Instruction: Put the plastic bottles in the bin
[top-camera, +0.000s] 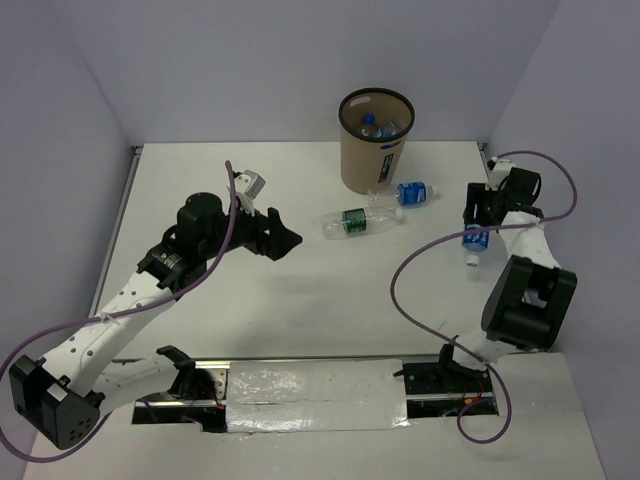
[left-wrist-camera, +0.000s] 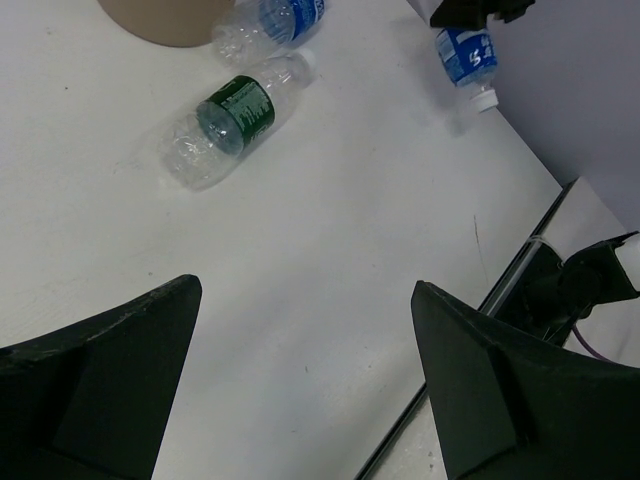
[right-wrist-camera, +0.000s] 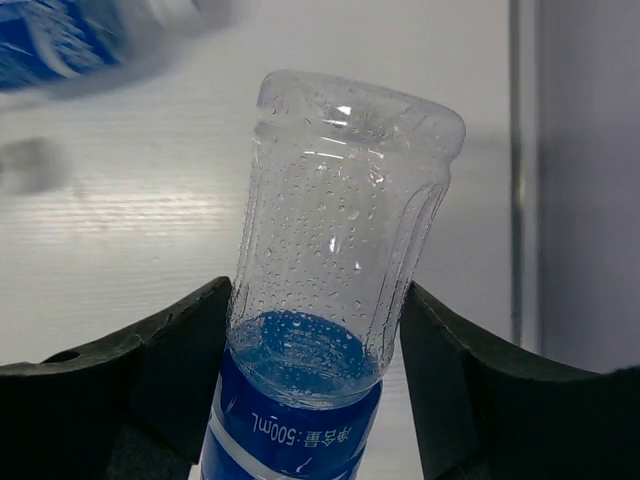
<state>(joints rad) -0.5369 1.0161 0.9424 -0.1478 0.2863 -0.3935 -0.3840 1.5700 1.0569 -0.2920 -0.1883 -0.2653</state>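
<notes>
Right gripper (right-wrist-camera: 318, 335) is clamped on a small clear plastic bottle with a blue label (right-wrist-camera: 340, 220), its black fingers (right-wrist-camera: 170, 350) pressing the ribbed body just above the label. In the top view this bottle's long axis runs near to far, white cap toward the near edge and base toward the back wall. The right arm is folded, elbow raised at the near right and forearm reaching along the right side of the white table (top-camera: 300, 300). Left gripper (top-camera: 287, 238) hovers over the table with jaws spread wide and nothing between them, its arm stretched diagonally from the near left corner toward the centre. Beyond it a longer clear plastic bottle with a dark green label (top-camera: 355, 221) lies on its side, long axis roughly left to right, white cap toward the right. Just past that, a second blue-labelled clear bottle (top-camera: 415, 193) lies at the foot of the tall tan-brown cylindrical bin with a dark rim (top-camera: 370, 160), cap pointing right. The bin stands upright with more bottles inside (top-camera: 385, 127).
</notes>
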